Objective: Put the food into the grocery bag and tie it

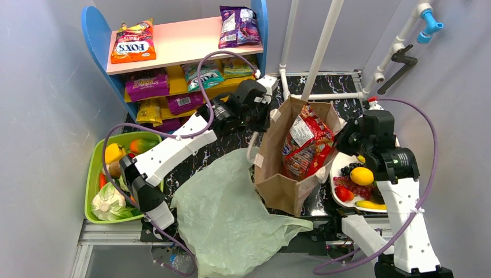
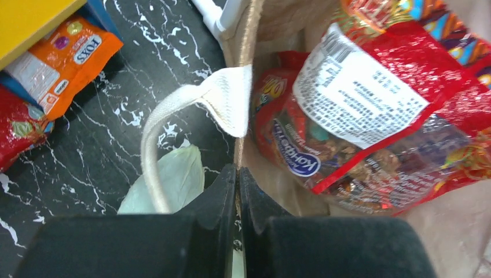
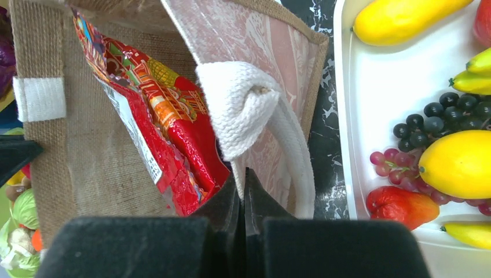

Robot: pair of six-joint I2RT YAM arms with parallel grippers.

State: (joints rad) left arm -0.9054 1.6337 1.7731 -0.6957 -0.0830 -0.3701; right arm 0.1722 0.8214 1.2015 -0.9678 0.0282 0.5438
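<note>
While a plastic bag (image 1: 228,217) lies crumpled on the near part of the table (image 1: 347,107), between the two arms, some produce (image 1: 113,153) sits in a green basket (image 1: 91,174) at the far left. Beyond the plastic stands the brown grocery bag (image 1: 278,191) (a red snack packet (image 1: 304,145) upright inside it). The left gripper (image 2: 238,174) is clamped on its left rim. The right gripper (image 3: 242,179) pinches the opposite wall, just beside a white tray (image 3: 359,87) of fruit (image 1: 362,175).
</note>
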